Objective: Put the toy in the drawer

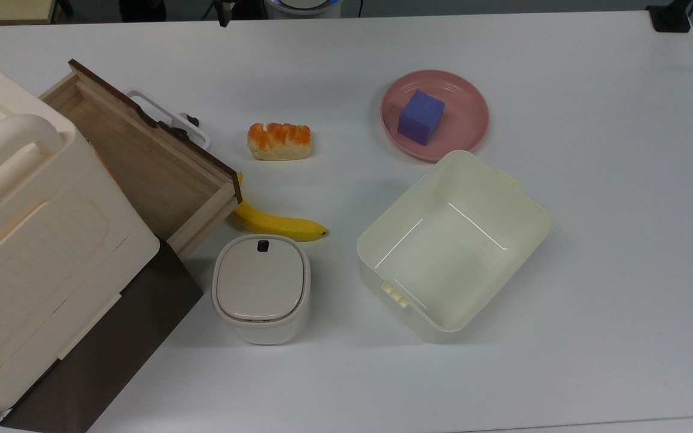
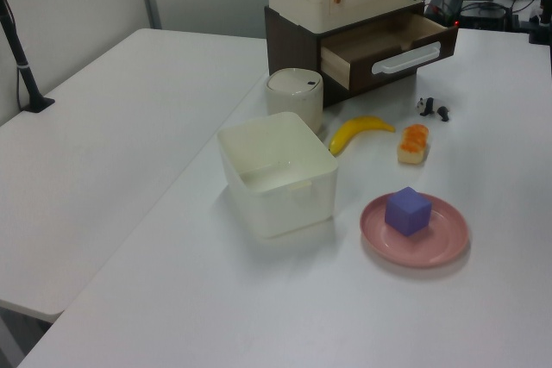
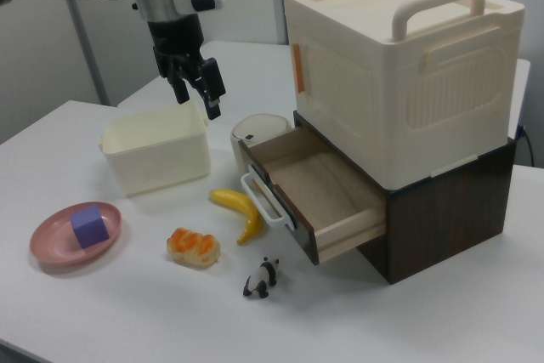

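The toy [image 3: 262,278], a tiny black-and-white panda, stands on the white table in front of the pulled-out drawer [image 3: 323,189]. In the left view the toy [image 2: 424,107] is just below the right end of the drawer [image 2: 379,45]. From the top, the toy [image 1: 188,119] peeks out behind the white handle of the drawer [image 1: 142,162]. The drawer is light wood inside with a dark brown front, and nothing lies in it. My gripper [image 3: 197,104] hangs open and empty well above the table, over the area in front of the drawer, near the bread and the toy.
A banana [image 1: 280,224] and an orange-topped bread toy [image 1: 280,141] lie near the drawer front. A small lidded canister [image 1: 261,287], an open cream bin [image 1: 527,210] and a pink plate [image 1: 473,114] holding a purple cube [image 1: 421,117] stand nearby. A large cream box [image 3: 399,65] sits on the cabinet.
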Robot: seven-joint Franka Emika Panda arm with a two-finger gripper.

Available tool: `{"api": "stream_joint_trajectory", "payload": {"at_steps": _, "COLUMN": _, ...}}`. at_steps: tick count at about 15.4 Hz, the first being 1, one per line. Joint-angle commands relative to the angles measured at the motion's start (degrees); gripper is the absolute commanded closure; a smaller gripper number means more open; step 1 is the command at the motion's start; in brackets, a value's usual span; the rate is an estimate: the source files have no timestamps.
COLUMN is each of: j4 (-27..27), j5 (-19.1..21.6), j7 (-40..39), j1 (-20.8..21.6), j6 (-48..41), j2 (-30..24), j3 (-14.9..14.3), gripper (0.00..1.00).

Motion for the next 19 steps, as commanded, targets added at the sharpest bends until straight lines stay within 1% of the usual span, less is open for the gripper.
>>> {"api": "stream_joint_trajectory", "payload": {"at_steps": 1, "j4": -1.7, "j5": 1.1, "j7": 1.0, "j1": 0.6, "j6": 1.7, "j2": -1.1, "j3": -0.3, "gripper": 0.0}}
{"api": "stream_joint_trajectory", "payload": {"at_steps": 3, "j4": -1.6, "j5": 1.2, "j7": 1.2, "j1": 0.8, "j6": 1.8, "j2": -1.1, "j3": -0.1, "gripper": 0.0}}
{"api": "stream_joint_trajectory", "payload": {"at_steps": 5, "j4": -1.6, "j5": 1.0, "j7": 1.5, "j1": 0.6, "j6": 1.8, "j2": -0.9, "j3": 0.9, "gripper": 0.0}}
{"api": "stream_joint_trajectory", "payload": {"at_steps": 8, "j4": -1.5, "j5": 0.1, "j7": 3.7, "j1": 0.6, "j6": 2.1, "j2": -0.5, "j3": 1.0, "gripper": 0.0}}
{"api": "stream_joint_trajectory", "payload": {"at_steps": 11, "j4": -1.7, "j5": -2.7, "j7": 2.9, "j1": 0.7, "j6": 1.2, "j2": -0.5, "j3": 1.1, "gripper": 0.0}}
{"api": "stream_joint_trajectory", "payload": {"at_steps": 12, "j4": -1.8, "j5": -3.2, "j7": 1.5, "j1": 0.7, "j6": 1.3, "j2": -0.5, "j3": 1.1, "gripper": 0.0}}
{"api": "stream_joint_trajectory", "payload": {"at_steps": 14, "j4": -1.7, "j5": -2.8, "j7": -5.5, "j1": 0.5, "j6": 1.2, "j2": -0.6, "j3": 1.1, "gripper": 0.0}}
{"api": "stream_joint_trajectory", "payload": {"at_steps": 15, "j4": -1.6, "j5": -2.6, "j7": -7.2, "j1": 0.5, "j6": 1.1, "j2": -0.6, "j3": 1.1, "gripper": 0.0}}
{"api": "stream_joint_trajectory", "payload": {"at_steps": 19, "j4": -1.7, "j5": -2.3, "j7": -9.4, "j1": 0.5, "j6": 1.0, "j2": -0.5, "j3": 1.1, "gripper": 0.0}}
